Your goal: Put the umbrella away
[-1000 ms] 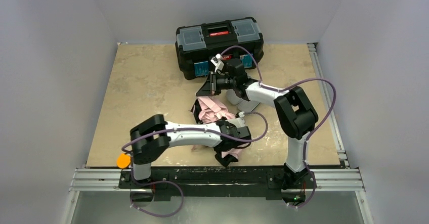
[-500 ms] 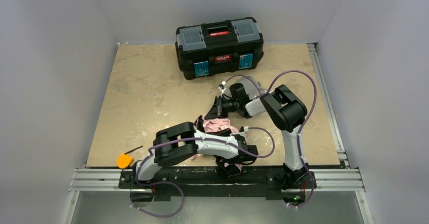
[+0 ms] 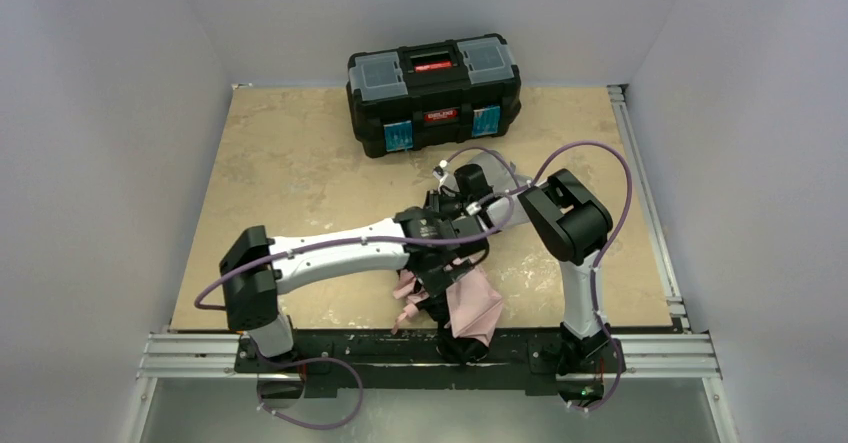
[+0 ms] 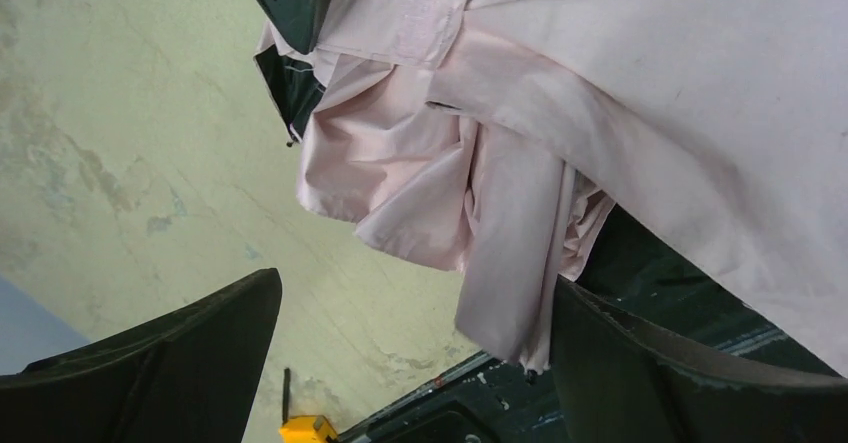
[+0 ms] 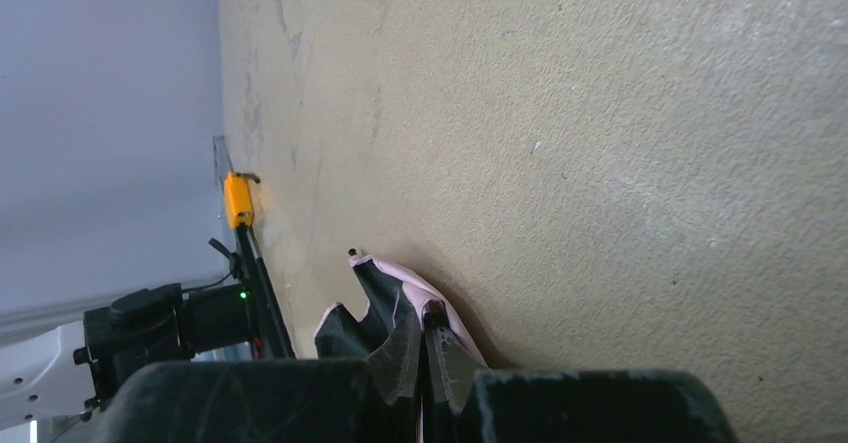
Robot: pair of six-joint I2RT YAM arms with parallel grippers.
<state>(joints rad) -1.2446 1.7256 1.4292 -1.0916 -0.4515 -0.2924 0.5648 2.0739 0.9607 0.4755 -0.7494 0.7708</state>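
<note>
**Top view.** The umbrella (image 3: 478, 308) sits at the middle of the near edge of the bench (image 3: 300, 163), and some of its fabric spills past that edge. The left arm reaches in from the near left corner. The left tool (image 3: 438, 281) sits directly over the bundle and points toward the near edge. The right arm (image 3: 565, 218) bends in from the right, its tip hidden behind the left wrist. Judged from the fabric alone, the long axis runs from the bench's middle toward the near edge. No shaft is visible to confirm this.

**Left wrist view.** The left tool is spread wide and holds nothing. The fabric hangs straight ahead, between and beyond its two fingers (image 4: 160, 363), nearer the one on the right of the view. The umbrella is pale pink and crumpled into loose pleats, not yet wrapped. A flat strap band (image 4: 400, 13) crosses its top.

**Right wrist view.** The right tool (image 5: 425, 348) is closed tight. Pink fabric and a black rib end sit at its tips, so it appears to pinch the umbrella. The left tool is probably the one free to gather the bundle ahead of it.
</note>
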